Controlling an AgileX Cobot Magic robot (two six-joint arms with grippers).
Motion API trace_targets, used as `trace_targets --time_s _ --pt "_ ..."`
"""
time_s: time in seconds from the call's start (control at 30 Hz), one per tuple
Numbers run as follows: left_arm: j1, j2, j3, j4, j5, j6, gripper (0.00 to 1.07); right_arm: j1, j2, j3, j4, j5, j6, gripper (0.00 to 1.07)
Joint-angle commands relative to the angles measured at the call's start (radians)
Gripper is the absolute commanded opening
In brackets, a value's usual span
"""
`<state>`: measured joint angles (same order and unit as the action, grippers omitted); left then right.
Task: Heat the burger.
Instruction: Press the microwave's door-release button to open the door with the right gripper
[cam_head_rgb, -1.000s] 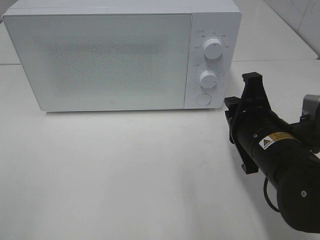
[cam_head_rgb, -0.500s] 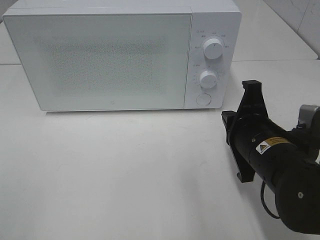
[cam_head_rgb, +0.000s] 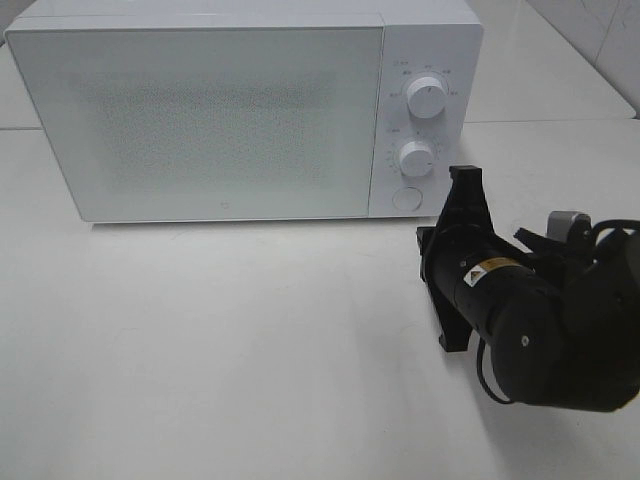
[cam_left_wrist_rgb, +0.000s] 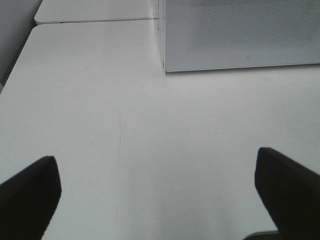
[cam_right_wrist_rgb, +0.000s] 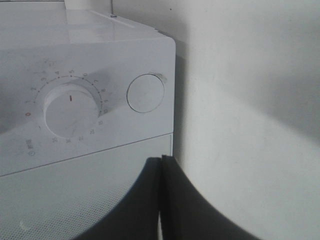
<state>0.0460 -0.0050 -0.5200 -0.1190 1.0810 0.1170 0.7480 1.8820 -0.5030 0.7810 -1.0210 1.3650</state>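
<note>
Your right gripper (cam_right_wrist_rgb: 161, 159) was pinched shut on nothing, just before the closed microwave (cam_head_rgb: 245, 110), near its round button (cam_right_wrist_rgb: 145, 93). Your left gripper (cam_left_wrist_rgb: 156, 167) gaped wide, farther out front. You couldn't see the burger.

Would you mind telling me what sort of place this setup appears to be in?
Probably a robotics lab bench staged as a kitchen corner: a white microwave sits on a plain white table, a black robot arm works beside it, and what looks like a tiled wall stands behind.
</note>
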Motion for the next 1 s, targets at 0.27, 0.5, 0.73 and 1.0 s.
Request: trace_targets --time_s 0.27,0.5,0.73,1.0 --pt "-0.001 -0.017 0.004 -0.002 -0.009 0.0 0.98 -0.094 0.08 -0.152 -0.092 0.08 0.008 0.0" --pt "-0.001 -0.017 0.004 -0.002 -0.009 0.0 0.98 -0.128 0.157 -0.247 -0.079 0.075 0.008 0.0" --pt "-0.001 -0.017 0.004 -0.002 -0.009 0.0 0.98 -0.15 0.213 -0.303 -0.063 0.08 0.011 0.0" --pt "-0.001 -0.017 0.004 -0.002 -0.009 0.0 0.98 -0.174 0.248 -0.345 -0.051 0.083 -0.012 0.0"
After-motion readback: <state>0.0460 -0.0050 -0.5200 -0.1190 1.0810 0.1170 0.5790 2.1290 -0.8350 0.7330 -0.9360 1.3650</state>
